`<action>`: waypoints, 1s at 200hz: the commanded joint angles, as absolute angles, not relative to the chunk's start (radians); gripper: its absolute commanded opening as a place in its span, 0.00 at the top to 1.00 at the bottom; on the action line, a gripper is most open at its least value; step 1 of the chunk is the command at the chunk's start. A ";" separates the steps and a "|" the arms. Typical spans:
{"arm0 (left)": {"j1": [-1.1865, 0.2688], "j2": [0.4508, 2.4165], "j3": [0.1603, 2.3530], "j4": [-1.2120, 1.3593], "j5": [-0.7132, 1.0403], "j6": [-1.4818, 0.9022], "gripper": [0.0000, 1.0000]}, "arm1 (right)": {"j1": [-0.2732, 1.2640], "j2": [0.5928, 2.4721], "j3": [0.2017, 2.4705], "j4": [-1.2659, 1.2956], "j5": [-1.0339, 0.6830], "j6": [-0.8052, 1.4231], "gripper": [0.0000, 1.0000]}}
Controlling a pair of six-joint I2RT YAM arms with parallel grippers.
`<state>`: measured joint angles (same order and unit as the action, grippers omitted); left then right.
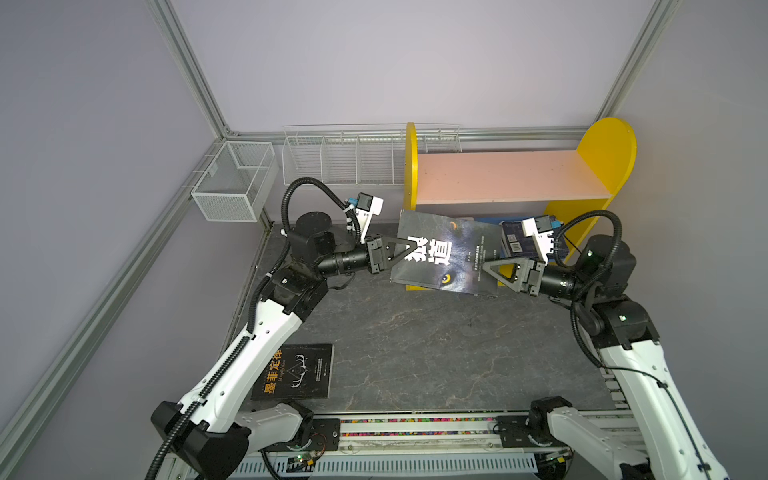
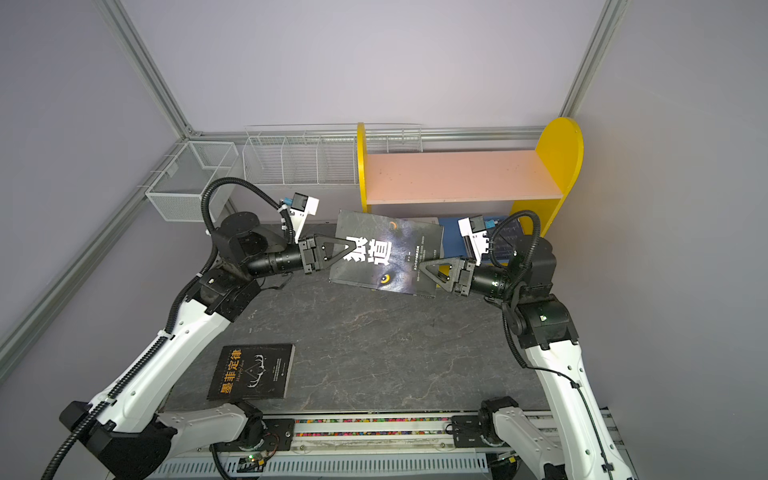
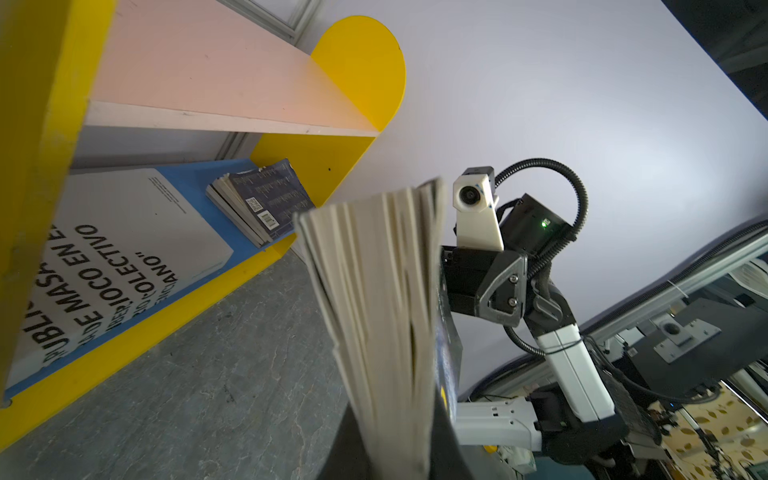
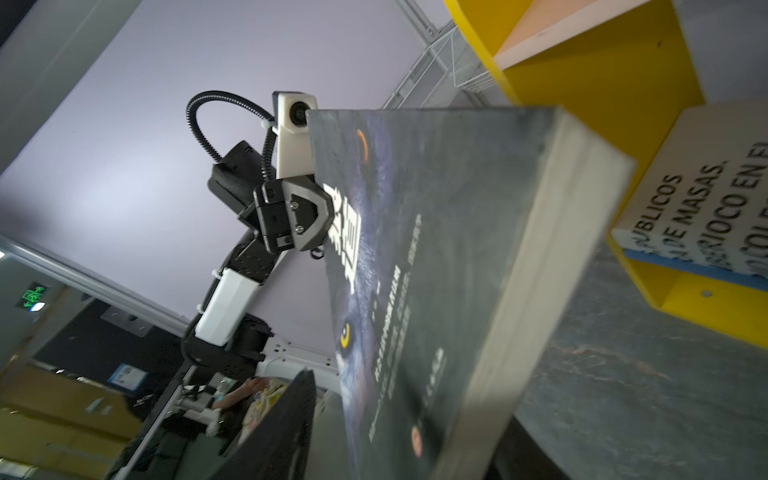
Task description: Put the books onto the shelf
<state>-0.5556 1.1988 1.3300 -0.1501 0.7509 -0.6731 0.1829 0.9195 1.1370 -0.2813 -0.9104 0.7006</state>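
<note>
A black book with a wolf's face [image 1: 444,253] [image 2: 386,253] hangs tilted in the air in front of the shelf [image 1: 498,174] [image 2: 457,174]. My left gripper [image 1: 409,249] [image 2: 347,249] [image 3: 399,457] is shut on its left edge, pages [image 3: 382,311] fanning past it. My right gripper [image 1: 492,270] [image 2: 424,268] [image 4: 399,449] straddles the book's right edge [image 4: 436,270], open, one finger [image 4: 282,415] standing off the cover. On the blue lower board [image 3: 195,187] lie a white book [image 3: 124,232] [image 4: 706,199] and navy books [image 3: 270,199] [image 2: 505,241]. Another black book [image 1: 297,372] [image 2: 253,372] lies flat at the front left.
A white mesh basket [image 1: 235,183] and a white wire rack [image 1: 340,158] stand along the back wall, left of the shelf. The dark marbled table [image 1: 415,353] runs from the shelf to the front rail [image 1: 415,428]. Grey walls close the cell on three sides.
</note>
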 commanded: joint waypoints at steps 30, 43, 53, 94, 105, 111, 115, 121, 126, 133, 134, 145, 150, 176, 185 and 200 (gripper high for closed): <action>-0.601 1.108 1.192 0.167 0.430 -0.877 1.00 | 0.193 0.703 0.794 0.068 -0.614 0.984 0.13; -0.656 1.105 1.170 0.176 0.361 -0.872 1.00 | 0.199 0.630 0.705 0.108 -0.564 1.047 0.12; -0.691 1.109 1.159 0.178 0.320 -0.872 1.00 | 0.199 0.575 0.656 0.105 -0.531 1.074 0.10; -0.777 1.140 1.078 0.297 0.241 -0.935 1.00 | 0.232 0.372 0.515 0.096 -0.428 1.167 0.06; -0.798 1.148 1.065 0.323 0.211 -0.948 1.00 | 0.232 0.341 0.489 0.110 -0.406 1.186 0.06; -0.813 1.152 1.058 0.338 0.192 -0.949 1.00 | 0.235 0.328 0.478 0.124 -0.393 1.196 0.06; -0.822 1.156 1.056 0.345 0.180 -0.949 1.00 | 0.236 0.322 0.471 0.140 -0.389 1.203 0.06; -0.834 1.159 1.054 0.352 0.165 -0.949 1.00 | 0.237 0.316 0.460 0.161 -0.379 1.214 0.06; -0.844 1.164 1.053 0.359 0.152 -0.948 1.00 | 0.239 0.315 0.453 0.176 -0.372 1.223 0.06; -0.856 1.171 1.053 0.371 0.140 -0.949 1.00 | 0.243 0.316 0.447 0.198 -0.365 1.230 0.06; -0.858 1.171 1.053 0.373 0.139 -0.948 1.00 | 0.243 0.317 0.447 0.200 -0.363 1.232 0.06; -0.875 1.185 1.057 0.397 0.128 -0.947 1.00 | 0.250 0.326 0.444 0.210 -0.353 1.237 0.07; -0.880 1.192 1.060 0.405 0.127 -0.949 1.00 | 0.253 0.332 0.443 0.220 -0.351 1.236 0.07; -0.906 1.226 1.078 0.426 0.111 -0.960 1.00 | 0.287 0.370 0.432 0.285 -0.314 1.246 0.07; -0.917 1.238 1.081 0.429 0.100 -0.964 1.00 | 0.304 0.382 0.430 0.314 -0.297 1.240 0.07; -0.931 1.255 1.081 0.434 0.085 -0.969 1.00 | 0.327 0.407 0.439 0.341 -0.275 1.224 0.08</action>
<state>-0.9119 1.2373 1.0416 0.3134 0.1337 -0.9401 0.2932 0.3771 0.4461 0.2283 -0.3328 1.2068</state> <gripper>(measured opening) 0.137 0.927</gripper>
